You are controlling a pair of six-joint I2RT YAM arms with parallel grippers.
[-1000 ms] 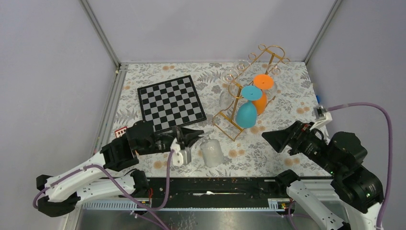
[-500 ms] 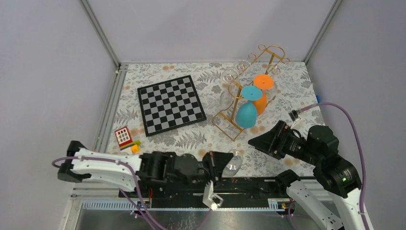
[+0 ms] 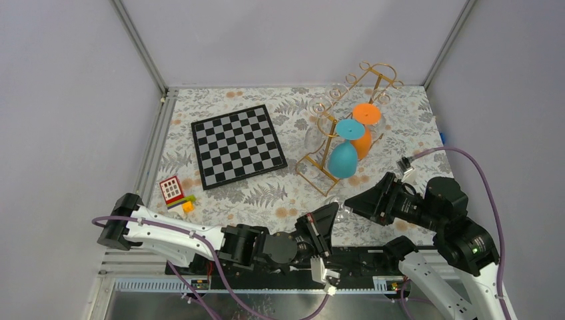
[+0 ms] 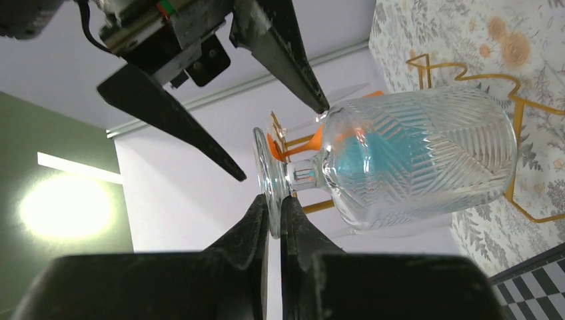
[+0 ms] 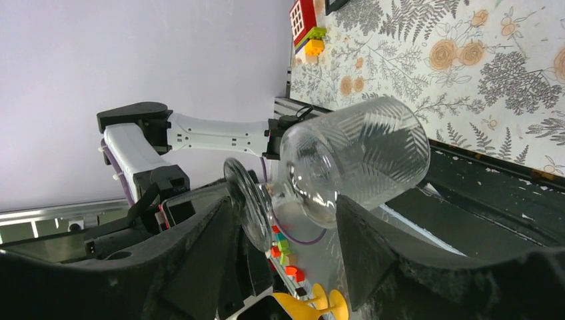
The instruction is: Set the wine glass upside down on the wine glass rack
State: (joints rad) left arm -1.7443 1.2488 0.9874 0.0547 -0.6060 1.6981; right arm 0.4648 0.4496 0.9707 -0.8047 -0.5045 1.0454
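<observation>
1. Pinching the wine glass [image 4: 420, 160] by its foot rim with the left jaws, nearly closed.
2. Held upside down above the near edge of the surface [image 3: 223, 100], foot up, bowl down.
3. Straddled at the stem by the right jaws, spread wide, gripping nothing.
4. Clear, leaf-cut, slick; thin gold-wire wine glass rack [image 3: 329, 137] well back, nearer the right jaws.

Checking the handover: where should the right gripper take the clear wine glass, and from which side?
Probably the short stem, bare between foot and bowl. The wine glass hangs upside down, the left gripper pinching its foot's rim, so the open right gripper should close from the opposite side.
</observation>
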